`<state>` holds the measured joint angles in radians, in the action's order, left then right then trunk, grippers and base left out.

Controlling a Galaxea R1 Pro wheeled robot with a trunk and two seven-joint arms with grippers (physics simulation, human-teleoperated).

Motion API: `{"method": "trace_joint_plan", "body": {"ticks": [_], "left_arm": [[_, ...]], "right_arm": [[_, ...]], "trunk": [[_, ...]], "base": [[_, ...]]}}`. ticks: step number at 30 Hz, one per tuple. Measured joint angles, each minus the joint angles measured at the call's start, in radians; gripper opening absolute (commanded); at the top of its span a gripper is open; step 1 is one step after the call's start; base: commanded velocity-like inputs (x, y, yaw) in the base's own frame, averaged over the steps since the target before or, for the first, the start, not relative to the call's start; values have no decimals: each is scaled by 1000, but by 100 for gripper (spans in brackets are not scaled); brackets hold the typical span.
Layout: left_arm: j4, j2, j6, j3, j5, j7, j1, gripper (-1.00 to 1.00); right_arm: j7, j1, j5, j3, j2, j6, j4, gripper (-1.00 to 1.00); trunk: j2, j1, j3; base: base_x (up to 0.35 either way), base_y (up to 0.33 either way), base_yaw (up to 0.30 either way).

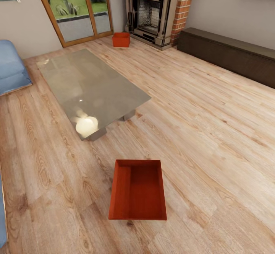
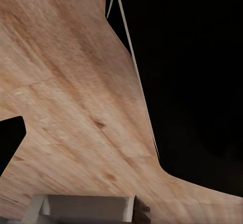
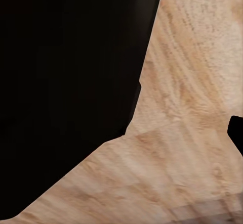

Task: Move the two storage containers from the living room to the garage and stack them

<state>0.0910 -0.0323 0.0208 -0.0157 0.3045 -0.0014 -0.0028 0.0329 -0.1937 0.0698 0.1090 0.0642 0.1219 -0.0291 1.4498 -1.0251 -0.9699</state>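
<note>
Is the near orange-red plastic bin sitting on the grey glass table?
No, the near orange-red plastic bin sits on the wood-plank floor.

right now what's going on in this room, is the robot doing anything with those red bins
Nothing is being handled yet. Seen from the head camera, one orange-red storage container sits empty on the wood-plank floor just in front of the robot. The second container is farther off, on the floor between the glass doors and the brick fireplace. A glass-topped low table lies between them. Both bins are in the living room, so neither has been carried off. The wrist views show floor and dark shapes; the hands' state can't be judged.
</note>
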Motion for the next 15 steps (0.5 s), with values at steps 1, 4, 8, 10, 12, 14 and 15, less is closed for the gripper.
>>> {"method": "trace_joint_plan", "body": {"ticks": [1, 4, 8, 10, 12, 14, 15], "left_arm": [[1, 0, 0, 0, 0, 0, 0, 100], [8, -1, 23, -3, 3, 1, 0, 100], [116, -22, 33, -3, 7, 4, 0, 100], [154, -39, 29, -5, 9, 6, 0, 100], [178, -50, 20, -5, 9, 20, 0, 100], [209, -66, 3, -6, 6, 79, 0, 100], [217, -75, -8, -6, 6, 123, -4, 100]], "right_arm": [[0, 0, 1, 0, 0, 0, 0, 100], [-10, 0, 6, 3, -1, -2, 5, 100], [-69, -1, -7, -15, 48, -5, 126, 100], [-98, -1, -29, -30, 60, -21, 216, 100], [-129, 2, -46, -36, 63, -35, 257, 100], [-170, -6, -60, -40, 65, -46, 280, 100], [-184, -22, -64, -40, 66, -53, 286, 100]], "trunk": [[0, 0, 0], [0, 0, 0], [0, 0, 0], [0, 0, 0], [0, 0, 0], [0, 0, 0], [0, 0, 0]], "base": [[0, 0, 0], [0, 0, 0], [0, 0, 0], [0, 0, 0], [0, 0, 0], [0, 0, 0], [0, 0, 0]]}}
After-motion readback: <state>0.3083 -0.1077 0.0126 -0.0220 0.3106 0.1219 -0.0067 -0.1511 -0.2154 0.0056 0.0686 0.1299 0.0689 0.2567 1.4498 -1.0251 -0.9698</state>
